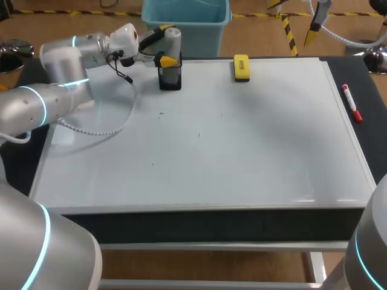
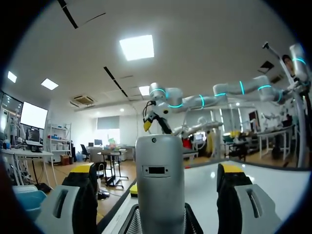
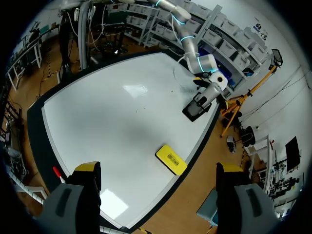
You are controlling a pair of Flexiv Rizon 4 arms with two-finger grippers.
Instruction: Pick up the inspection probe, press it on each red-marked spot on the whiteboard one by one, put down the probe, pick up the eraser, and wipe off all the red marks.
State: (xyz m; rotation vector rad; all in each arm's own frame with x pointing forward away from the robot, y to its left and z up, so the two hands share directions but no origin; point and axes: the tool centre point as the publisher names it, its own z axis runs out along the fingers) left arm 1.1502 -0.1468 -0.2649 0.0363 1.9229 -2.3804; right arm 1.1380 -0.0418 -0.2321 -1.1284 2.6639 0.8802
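Straddling the upright grey cylindrical probe (image 2: 160, 187), the left pincer (image 2: 157, 170) stands wide, its fingers clear of it. The probe sits in a black holder (image 1: 170, 80) at the whiteboard's (image 1: 242, 151) far edge, left of centre. A yellow block eraser (image 1: 241, 67) lies along the far edge. The right pincer (image 3: 157, 170) hangs wide open, high above.

The probe (image 1: 172, 37) is hidden in its lower part by the black holder (image 1: 170, 78) — in the left wrist view both are cut off at the edge. The red marker (image 3: 56, 171) lies in full view to the right of the whiteboard; specks (image 1: 199, 135) on the whiteboard (image 1: 254, 157) are too small to identify.
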